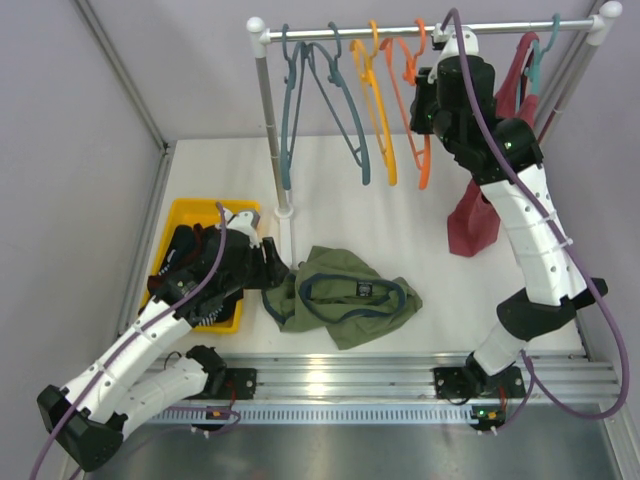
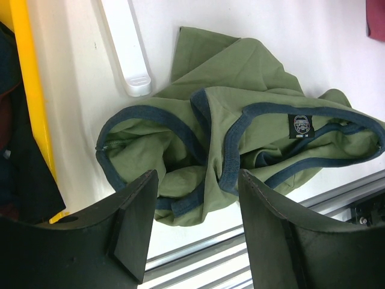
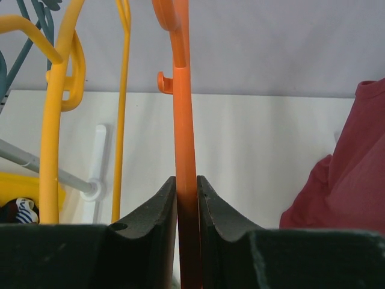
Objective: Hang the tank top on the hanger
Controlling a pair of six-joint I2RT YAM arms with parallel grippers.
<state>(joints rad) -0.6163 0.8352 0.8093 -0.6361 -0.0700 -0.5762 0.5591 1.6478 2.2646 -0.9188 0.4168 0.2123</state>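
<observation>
The right gripper (image 3: 187,188) is clamping the hanger (image 3: 183,120), which is hanging on the rack (image 1: 269,120). The tank top (image 1: 340,266) is lying crumpled before the rack's foot, and the left gripper (image 2: 197,180) is hovering over it, jaws apart.

The only marking I can make out is a small black tag (image 2: 301,126) sewn inside the neckline of the tank top (image 2: 240,78). It carries a white emblem, and the tiny characters beneath are too small to read.

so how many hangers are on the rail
5: two teal-grey at left, one amber, the orange one in the right gripper, one teal under the red top. The arm may hide more.
</observation>
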